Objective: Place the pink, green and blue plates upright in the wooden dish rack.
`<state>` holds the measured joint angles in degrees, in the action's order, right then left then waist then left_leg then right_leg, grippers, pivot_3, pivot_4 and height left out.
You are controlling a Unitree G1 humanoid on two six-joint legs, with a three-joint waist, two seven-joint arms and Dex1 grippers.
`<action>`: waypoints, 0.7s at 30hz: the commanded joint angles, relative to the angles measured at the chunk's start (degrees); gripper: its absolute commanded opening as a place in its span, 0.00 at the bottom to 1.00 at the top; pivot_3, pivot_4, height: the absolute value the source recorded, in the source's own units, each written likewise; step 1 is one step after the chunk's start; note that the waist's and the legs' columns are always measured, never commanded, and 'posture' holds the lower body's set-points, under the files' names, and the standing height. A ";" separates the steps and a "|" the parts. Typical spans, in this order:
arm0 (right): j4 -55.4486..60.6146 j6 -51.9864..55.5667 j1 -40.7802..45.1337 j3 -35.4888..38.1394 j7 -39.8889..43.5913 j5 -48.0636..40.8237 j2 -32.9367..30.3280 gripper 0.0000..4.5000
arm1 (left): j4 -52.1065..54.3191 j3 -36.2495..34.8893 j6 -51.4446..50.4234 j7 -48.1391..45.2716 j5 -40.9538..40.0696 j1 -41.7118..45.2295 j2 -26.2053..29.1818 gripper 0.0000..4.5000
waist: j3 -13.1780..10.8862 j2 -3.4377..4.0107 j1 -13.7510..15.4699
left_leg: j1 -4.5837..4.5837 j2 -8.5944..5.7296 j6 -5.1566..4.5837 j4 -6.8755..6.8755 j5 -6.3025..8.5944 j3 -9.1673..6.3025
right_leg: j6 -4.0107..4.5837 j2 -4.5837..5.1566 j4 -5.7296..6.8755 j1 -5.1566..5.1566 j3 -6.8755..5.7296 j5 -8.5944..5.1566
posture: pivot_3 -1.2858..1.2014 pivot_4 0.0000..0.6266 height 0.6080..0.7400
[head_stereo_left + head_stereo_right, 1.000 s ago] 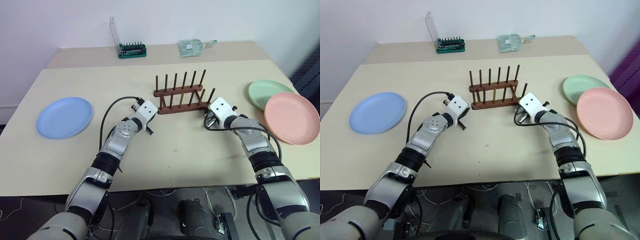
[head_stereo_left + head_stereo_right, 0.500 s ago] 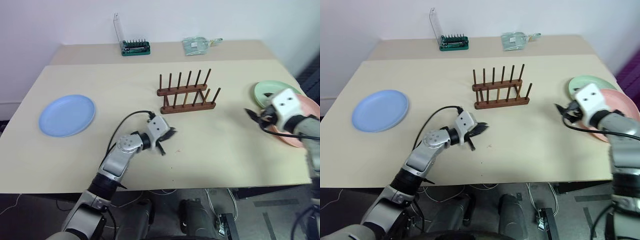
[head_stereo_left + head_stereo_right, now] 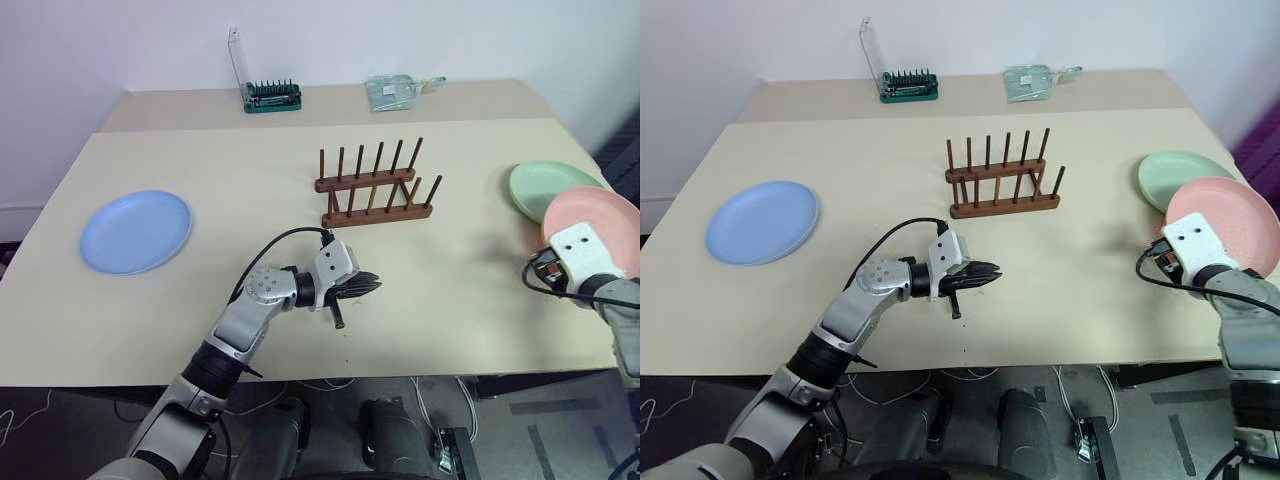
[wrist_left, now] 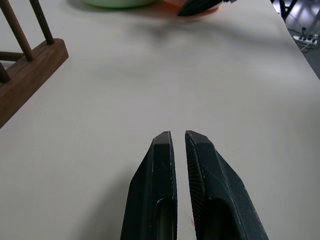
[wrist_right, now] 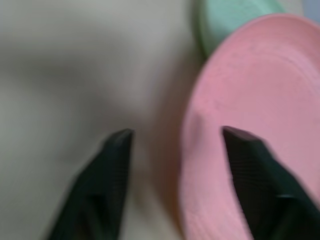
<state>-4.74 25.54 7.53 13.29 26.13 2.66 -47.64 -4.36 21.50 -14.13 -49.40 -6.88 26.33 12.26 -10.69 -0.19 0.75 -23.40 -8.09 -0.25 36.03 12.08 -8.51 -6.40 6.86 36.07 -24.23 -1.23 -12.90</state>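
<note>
1. Plates: three, on the table (image 3: 250, 150) — one blue plate (image 3: 135, 232) far left, one green plate (image 3: 550, 190) and one pink plate (image 3: 598, 218) overlapping far right.
2. Rack: one wooden dish rack (image 3: 375, 187), centre, bare pegs.
3. Grippers: left gripper (image 3: 372, 285) pinched nearly closed, empty; right gripper (image 5: 175, 137) spread apart, straddling the pink rim without gripping it.
4. Writing: none legible.

- Bright, even, diffuse light from overhead; no glare on the table (image 3: 200, 300).
- Shadows are soft and short: a faint one lies under the wooden dish rack (image 3: 375, 190), another beside the left gripper (image 3: 372, 285).
- The head views are sharp throughout.
- The right wrist view is smeared with motion blur; the pink plate (image 5: 250, 165) and the fingers (image 5: 107, 175) lack crisp edges.
- In the left wrist view, near fingers sharp, far background soft.
</note>
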 commanded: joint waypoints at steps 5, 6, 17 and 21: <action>2.89 -2.25 -0.49 -0.14 -2.71 4.01 -1.67 0.01 | 3.46 -0.51 1.05 0.85 -0.38 -2.36 0.42 0.08 | 0.00 0.00 0.01 | 0.01 0.00 -0.02 0.01 0.01 0.07 | 0.00 -0.02 0.01 -0.02 0.10 0.00 | 0.52 0.24 1.00; 3.86 -2.25 -0.97 -0.04 -2.78 4.57 -2.07 0.01 | 3.51 -0.48 1.02 0.84 -0.49 -2.45 0.43 0.08 | 0.00 0.00 0.01 | 0.01 0.00 -0.02 0.02 0.01 0.08 | 0.00 -0.02 0.01 -0.02 0.11 0.00 | 0.52 0.24 1.00; 18.77 -8.25 6.61 4.97 8.18 -5.82 -7.35 0.01 | 2.19 -2.56 1.22 0.79 -1.77 -1.76 0.75 0.08 | -0.04 0.08 -0.87 | 0.05 0.09 -0.12 0.02 0.08 0.50 | -0.18 -0.08 0.01 -0.14 0.51 0.00 | 0.52 0.24 1.00; 21.91 10.25 26.73 8.22 12.63 -36.98 3.59 0.01 | 2.17 -4.55 0.88 1.66 -2.65 -1.39 0.71 0.08 | -0.17 -0.18 -1.28 | 0.04 0.25 -0.13 0.04 0.08 0.50 | -0.06 -0.13 -0.03 -0.13 0.53 0.08 | 0.52 0.24 1.00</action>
<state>14.67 29.80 29.78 18.90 36.58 -21.85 -45.79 -3.68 18.82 -14.10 -48.21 -8.25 24.41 13.02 -10.87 -0.37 -0.52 -23.37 -7.83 -0.38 36.05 12.16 -8.01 -6.46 6.73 36.02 -24.35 -0.69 -12.82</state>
